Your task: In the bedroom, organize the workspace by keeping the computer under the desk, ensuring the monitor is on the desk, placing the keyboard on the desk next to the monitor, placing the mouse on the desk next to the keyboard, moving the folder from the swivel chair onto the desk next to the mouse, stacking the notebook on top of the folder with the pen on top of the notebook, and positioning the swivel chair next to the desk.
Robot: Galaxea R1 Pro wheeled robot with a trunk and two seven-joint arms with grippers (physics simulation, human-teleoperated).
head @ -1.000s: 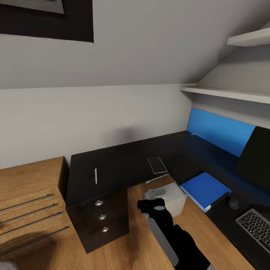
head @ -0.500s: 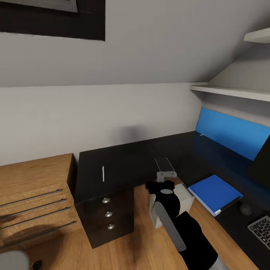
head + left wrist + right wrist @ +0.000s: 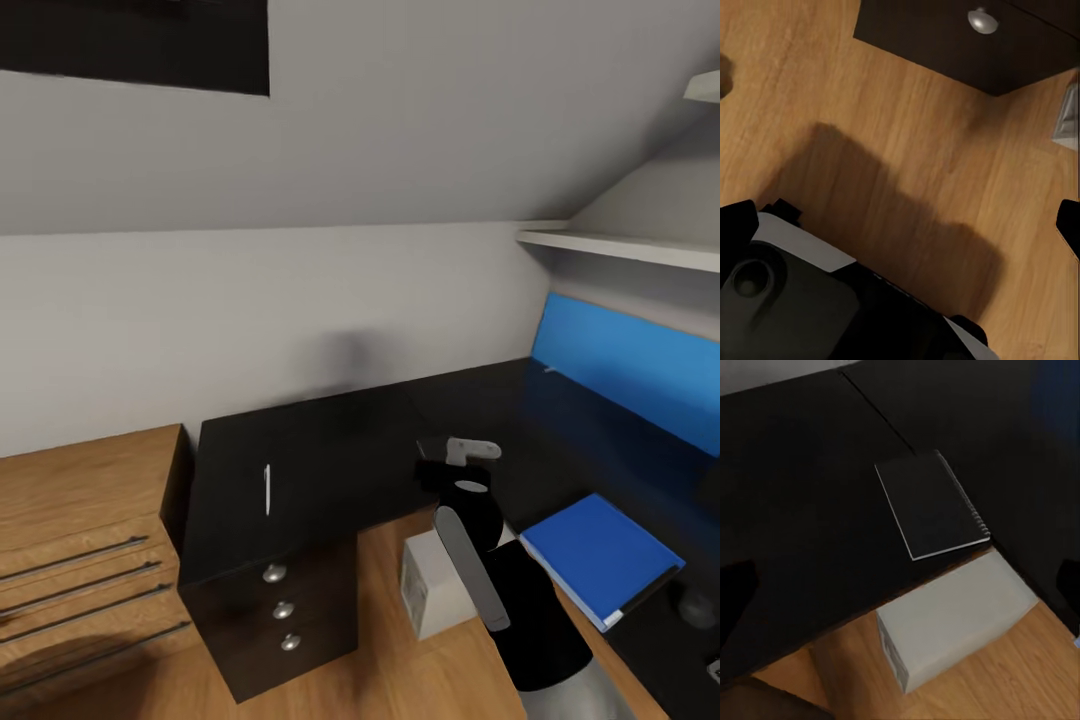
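The flat bright-blue folder (image 3: 598, 556) was already laid on the glossy black worktop (image 3: 330, 450), while the thin black notebook (image 3: 931, 504) and slim white pen (image 3: 267, 489) remained unstacked nearby, the right gripper's (image 3: 462, 452) state being indeterminable.

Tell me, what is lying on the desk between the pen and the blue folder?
In the head view, the right gripper hangs over the desk between the pen and the folder; under it lies the notebook.

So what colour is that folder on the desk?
Bright blue; the folder shows best in the head view.
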